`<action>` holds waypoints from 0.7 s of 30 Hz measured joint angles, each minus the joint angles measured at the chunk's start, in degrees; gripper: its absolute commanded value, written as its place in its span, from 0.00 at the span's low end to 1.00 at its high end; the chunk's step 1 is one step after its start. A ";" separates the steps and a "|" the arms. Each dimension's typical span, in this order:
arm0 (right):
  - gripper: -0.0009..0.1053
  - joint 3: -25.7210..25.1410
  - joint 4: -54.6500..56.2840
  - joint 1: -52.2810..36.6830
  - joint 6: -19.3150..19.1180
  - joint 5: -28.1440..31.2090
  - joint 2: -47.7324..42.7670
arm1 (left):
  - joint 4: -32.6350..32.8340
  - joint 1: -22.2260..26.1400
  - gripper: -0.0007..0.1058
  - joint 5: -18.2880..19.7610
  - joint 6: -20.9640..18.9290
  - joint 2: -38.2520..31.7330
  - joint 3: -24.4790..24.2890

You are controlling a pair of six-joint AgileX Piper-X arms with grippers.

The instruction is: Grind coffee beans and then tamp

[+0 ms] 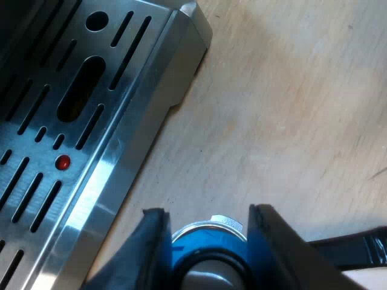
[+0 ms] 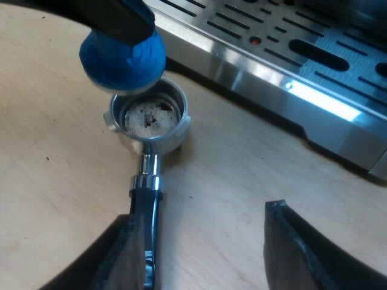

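My left gripper (image 1: 208,238) is shut on the blue tamper (image 1: 205,257), whose blue body sits between the two black fingers. Just beneath it shows the metal rim of the holder (image 1: 225,222), with its dark handle (image 1: 357,251) running off over the wooden table. From the right wrist view, the blue tamper (image 2: 124,57) hangs a little above the holder's basket (image 2: 148,118), which has a thin scatter of grounds in it. My right gripper (image 2: 202,251) is open over the table, and the holder's handle (image 2: 147,199) runs in beside one finger (image 2: 124,257).
The espresso machine's slotted steel drip tray (image 1: 66,121) lies close beside the holder, with a small red dot (image 1: 62,162) on it. Its steel edge (image 2: 284,84) passes just beyond the basket. Bare wooden table (image 1: 290,109) surrounds the holder.
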 measured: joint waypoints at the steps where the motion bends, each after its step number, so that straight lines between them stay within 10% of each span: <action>1: 0.45 0.16 -0.20 0.00 0.00 0.00 0.00 | 0.00 0.00 0.01 0.00 0.00 0.00 0.00; 21: 0.45 3.92 -6.33 0.00 -0.14 -1.52 0.00 | 0.62 0.00 0.01 0.50 0.10 0.00 0.00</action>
